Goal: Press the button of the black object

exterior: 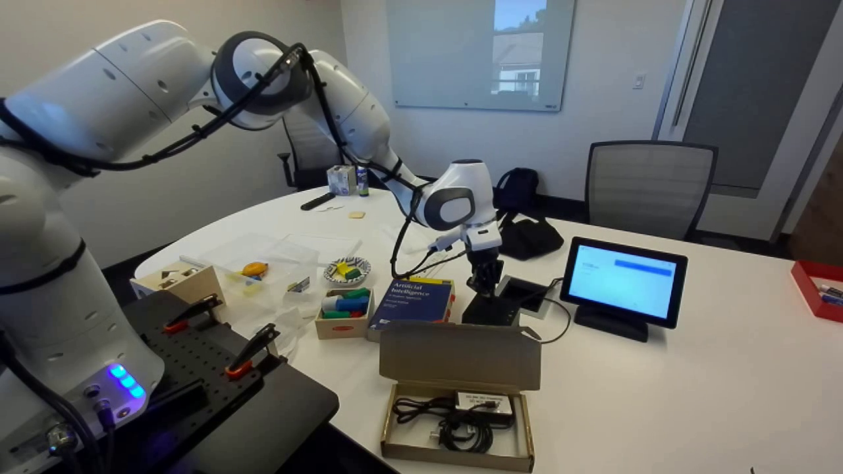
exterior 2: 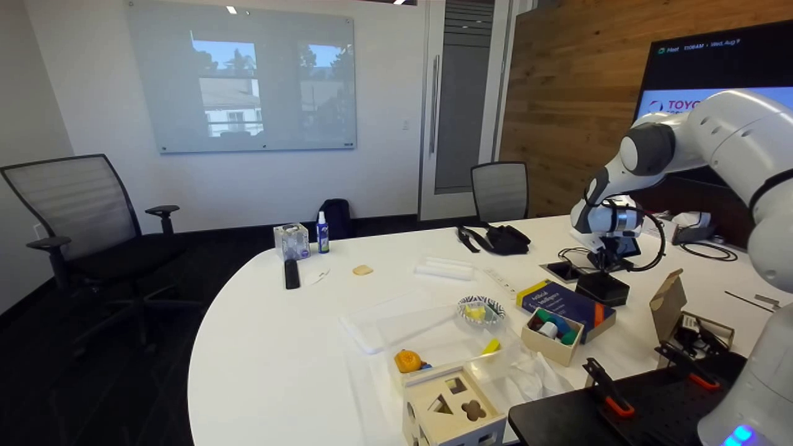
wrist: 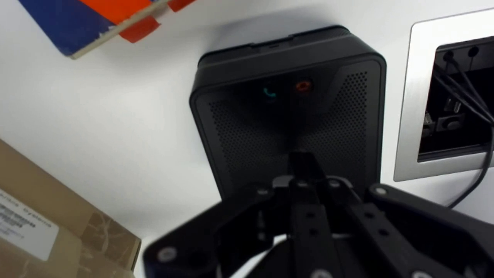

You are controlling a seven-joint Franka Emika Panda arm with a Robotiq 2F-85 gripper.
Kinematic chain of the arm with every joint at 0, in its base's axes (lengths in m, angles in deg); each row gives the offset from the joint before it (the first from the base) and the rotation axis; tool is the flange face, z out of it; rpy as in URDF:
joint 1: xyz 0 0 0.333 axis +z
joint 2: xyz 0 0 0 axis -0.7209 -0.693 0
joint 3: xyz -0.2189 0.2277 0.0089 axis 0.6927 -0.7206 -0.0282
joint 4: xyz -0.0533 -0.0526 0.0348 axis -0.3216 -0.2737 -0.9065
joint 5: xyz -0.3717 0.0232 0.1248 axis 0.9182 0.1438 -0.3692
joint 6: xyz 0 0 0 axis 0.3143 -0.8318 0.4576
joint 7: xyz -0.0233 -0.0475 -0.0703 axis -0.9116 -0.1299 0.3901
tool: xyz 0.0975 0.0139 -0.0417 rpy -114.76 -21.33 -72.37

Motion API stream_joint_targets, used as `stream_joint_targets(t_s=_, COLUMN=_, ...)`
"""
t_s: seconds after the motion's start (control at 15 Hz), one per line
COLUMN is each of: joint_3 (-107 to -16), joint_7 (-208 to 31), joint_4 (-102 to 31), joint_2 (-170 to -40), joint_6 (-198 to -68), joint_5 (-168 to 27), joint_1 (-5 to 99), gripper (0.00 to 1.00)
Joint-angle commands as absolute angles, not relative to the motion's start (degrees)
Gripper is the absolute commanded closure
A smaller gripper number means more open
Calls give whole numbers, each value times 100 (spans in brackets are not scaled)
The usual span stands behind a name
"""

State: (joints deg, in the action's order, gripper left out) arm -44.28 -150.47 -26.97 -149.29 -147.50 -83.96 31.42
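The black object [wrist: 239, 127] is a low boxy device on the white table. Its perforated top [exterior: 484, 313] carries a green phone-mark button [wrist: 269, 92] and an orange-red lit button [wrist: 303, 85] near one edge. It [exterior 2: 601, 290] shows in both exterior views, beside the blue book. My gripper [wrist: 303, 154] is shut with nothing between its fingers. It points down over the device's top, and its tips appear over the perforated area, apart from the buttons in the wrist view. Both exterior views show the gripper just above the device [exterior: 485, 284] [exterior 2: 602, 262]; I cannot tell whether it touches.
A blue book [exterior: 411, 303] lies beside the device. An open cardboard box [exterior: 459, 359] with cables stands in front. A metal-framed table port [wrist: 403, 116] with cables is on the other side. A lit tablet [exterior: 622, 280], a box of coloured blocks [exterior: 342, 328] and a black bag [exterior: 530, 238] are around.
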Motion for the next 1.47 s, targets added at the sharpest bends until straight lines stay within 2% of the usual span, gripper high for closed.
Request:
stream_joint_targets(t_s=0.0, joint_3=-4349, joint_7=-15269, joint_4=-2297, joint_2=-15178, joint_6=-14496, joint_5=-8383, joint_1=3158, gripper=100)
stream_joint_targets(t_s=0.8, joint_3=-4174, joint_7=-15570, joint_4=-1848, joint_2=-15634, joint_6=-14222, joint_5=-8249, joint_1=3171, gripper=100)
stream_joint_targets(t_s=1.4, joint_3=-4126, joint_7=-15154, joint_4=-2435, joint_2=-14555, joint_6=-14245, joint_5=-8272, joint_1=3294, gripper=100)
